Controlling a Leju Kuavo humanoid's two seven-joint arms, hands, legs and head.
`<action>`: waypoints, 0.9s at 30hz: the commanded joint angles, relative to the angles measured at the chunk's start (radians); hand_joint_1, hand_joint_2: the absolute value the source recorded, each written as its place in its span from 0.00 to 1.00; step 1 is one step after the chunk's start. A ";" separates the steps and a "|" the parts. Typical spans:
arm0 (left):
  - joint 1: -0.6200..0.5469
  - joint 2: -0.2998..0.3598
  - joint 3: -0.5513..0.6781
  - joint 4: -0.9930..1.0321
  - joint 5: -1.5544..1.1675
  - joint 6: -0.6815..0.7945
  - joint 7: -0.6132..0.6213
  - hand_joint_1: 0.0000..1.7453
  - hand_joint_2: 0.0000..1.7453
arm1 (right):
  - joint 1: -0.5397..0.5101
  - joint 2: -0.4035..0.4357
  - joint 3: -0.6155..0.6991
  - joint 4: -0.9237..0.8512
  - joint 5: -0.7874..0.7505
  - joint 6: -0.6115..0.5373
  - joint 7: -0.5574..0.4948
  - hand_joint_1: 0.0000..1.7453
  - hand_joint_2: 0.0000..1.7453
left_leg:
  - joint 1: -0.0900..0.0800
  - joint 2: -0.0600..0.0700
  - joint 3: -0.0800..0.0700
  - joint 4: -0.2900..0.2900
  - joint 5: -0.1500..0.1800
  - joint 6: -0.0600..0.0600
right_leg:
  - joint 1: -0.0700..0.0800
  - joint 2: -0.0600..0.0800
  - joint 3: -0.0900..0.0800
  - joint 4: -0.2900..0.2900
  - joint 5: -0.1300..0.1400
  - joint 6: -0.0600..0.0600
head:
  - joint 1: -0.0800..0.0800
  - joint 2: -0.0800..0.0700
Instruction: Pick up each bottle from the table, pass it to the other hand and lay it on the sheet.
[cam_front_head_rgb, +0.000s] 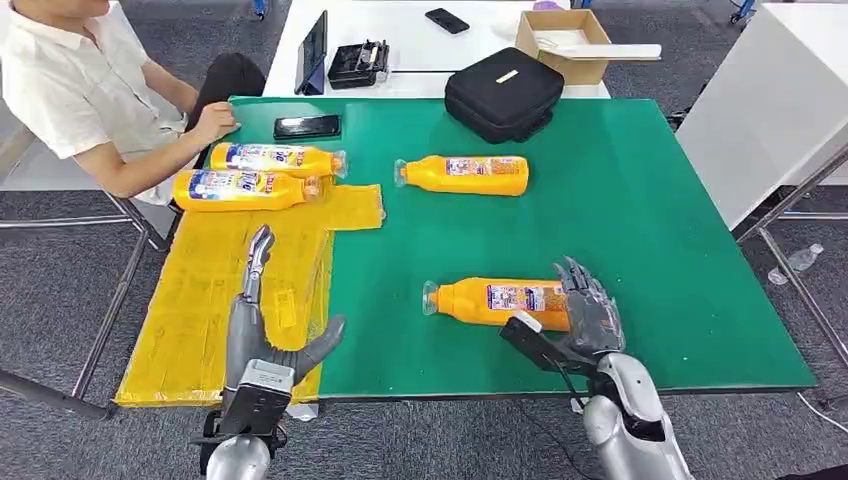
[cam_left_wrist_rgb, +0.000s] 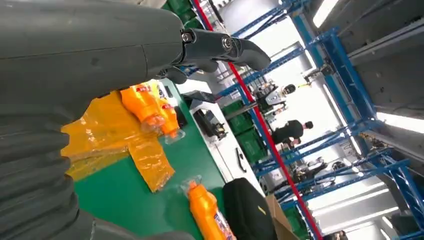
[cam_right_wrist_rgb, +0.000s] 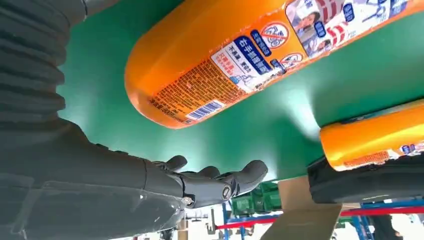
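Head view: right hand (cam_front_head_rgb: 590, 310), fingers spread, meets the base of a smooth, rigid-looking orange detergent bottle (cam_front_head_rgb: 495, 301), likely slippery; left hand (cam_front_head_rgb: 262, 330) open.

Both hands (left (cam_front_head_rgb: 262, 330), right (cam_front_head_rgb: 585, 315)) empty, spread.

The right hand (cam_front_head_rgb: 588, 318) covers the base end of the near orange bottle (cam_front_head_rgb: 495, 301), so whether its fingers touch or close on it cannot be told. In the right wrist view this bottle (cam_right_wrist_rgb: 240, 55) runs off the picture's edge, as does the second bottle (cam_right_wrist_rgb: 372, 137). The seated person (cam_front_head_rgb: 75, 85) is cut off at the head view's top and left edges. The bottle labels are too small to read in the head view.
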 joint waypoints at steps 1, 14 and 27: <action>-0.001 -0.048 -0.023 0.058 -0.001 -0.004 0.004 0.00 1.00 | -0.080 -0.018 -0.055 0.152 0.008 -0.018 -0.006 0.00 1.00 | 0.001 0.004 0.006 -0.001 -0.002 0.000 | 0.002 0.001 0.007 -0.002 -0.001 -0.005 | 0.000 0.000; 0.002 -0.049 -0.043 0.071 -0.015 0.001 0.011 0.00 1.00 | -0.126 0.034 -0.089 0.297 0.101 -0.076 0.006 0.00 1.00 | 0.001 0.003 0.004 -0.001 -0.001 0.000 | 0.001 0.001 0.004 -0.002 0.000 -0.003 | 0.000 0.000; 0.017 -0.050 -0.043 0.045 -0.022 -0.004 0.010 0.00 1.00 | -0.121 0.050 -0.089 0.324 0.114 -0.044 -0.005 0.00 1.00 | 0.001 0.002 0.003 0.000 -0.001 0.000 | 0.001 0.001 0.003 -0.001 0.000 -0.002 | 0.000 0.000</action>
